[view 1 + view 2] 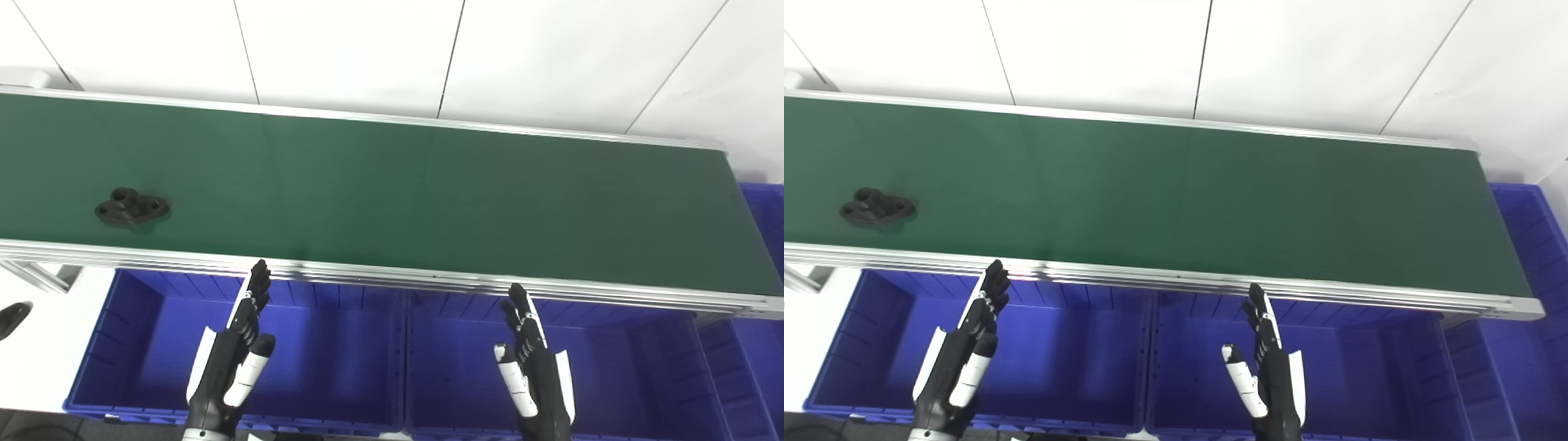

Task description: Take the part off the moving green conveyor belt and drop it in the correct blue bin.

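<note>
A black flanged part (131, 207) with a raised hub and bolt holes lies on the green conveyor belt (392, 190) near its left end; it also shows in the right eye view (877, 207). My left hand (236, 355) is open and empty, fingers straight, over the left blue bin (147, 392), well to the right of and below the part. My right hand (533, 367) is open and empty over the middle blue bin (661, 367).
The belt's aluminium front rail (429, 282) runs just beyond both hands' fingertips. A third blue bin (765, 208) stands at the belt's right end. A dark object (12, 317) lies on the white surface at the far left. A white panelled wall is behind.
</note>
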Robot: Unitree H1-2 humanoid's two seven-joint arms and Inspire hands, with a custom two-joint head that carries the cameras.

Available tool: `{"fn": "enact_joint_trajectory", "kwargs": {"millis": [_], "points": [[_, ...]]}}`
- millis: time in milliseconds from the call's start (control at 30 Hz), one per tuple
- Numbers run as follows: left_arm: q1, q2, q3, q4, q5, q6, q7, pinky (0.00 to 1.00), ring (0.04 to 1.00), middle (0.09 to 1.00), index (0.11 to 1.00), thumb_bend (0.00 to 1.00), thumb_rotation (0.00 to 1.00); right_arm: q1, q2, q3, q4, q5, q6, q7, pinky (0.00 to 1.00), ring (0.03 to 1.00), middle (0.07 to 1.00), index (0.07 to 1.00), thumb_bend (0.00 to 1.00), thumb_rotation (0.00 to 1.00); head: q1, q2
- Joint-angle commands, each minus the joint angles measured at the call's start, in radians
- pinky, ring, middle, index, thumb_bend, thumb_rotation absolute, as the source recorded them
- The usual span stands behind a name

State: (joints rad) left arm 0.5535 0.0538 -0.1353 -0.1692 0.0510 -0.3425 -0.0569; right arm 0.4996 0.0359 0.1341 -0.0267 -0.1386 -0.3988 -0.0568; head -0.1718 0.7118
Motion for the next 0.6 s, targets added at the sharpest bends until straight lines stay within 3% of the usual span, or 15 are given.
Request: {"fn": "enact_joint_trajectory", "kwargs": {"millis": [0, 267, 400, 567], "points": [[-0.003, -0.001, -0.005, -0.012, 0.005, -0.045, -0.003, 1.00, 1.000, 1.000, 1.000, 0.63, 0.90, -0.005, 0.000, -0.001, -0.013, 0.008, -0.056, -0.004, 0.96, 0.944, 0.967, 0.960, 0.77, 0.82, 0.005, -0.001], [-0.006, -0.008, -0.014, 0.009, 0.001, -0.058, -0.004, 1.00, 1.000, 1.000, 1.000, 0.64, 0.88, -0.002, -0.017, 0.000, 0.000, 0.024, -0.056, 0.010, 0.96, 0.943, 0.974, 0.972, 0.75, 0.83, 0.054, -0.020], [-0.007, -0.025, -0.026, 0.032, 0.024, -0.073, 0.005, 1.00, 1.000, 1.000, 1.000, 0.65, 0.86, -0.004, -0.042, -0.003, 0.019, 0.059, -0.067, 0.027, 0.97, 0.956, 0.984, 0.986, 0.71, 0.82, 0.149, -0.064], [-0.012, -0.054, -0.038, 0.068, 0.059, -0.103, 0.021, 0.96, 1.000, 1.000, 1.000, 0.61, 0.82, -0.015, -0.070, -0.015, 0.049, 0.093, -0.071, 0.036, 0.99, 0.973, 0.996, 0.993, 0.75, 0.83, 0.247, -0.103]]}}
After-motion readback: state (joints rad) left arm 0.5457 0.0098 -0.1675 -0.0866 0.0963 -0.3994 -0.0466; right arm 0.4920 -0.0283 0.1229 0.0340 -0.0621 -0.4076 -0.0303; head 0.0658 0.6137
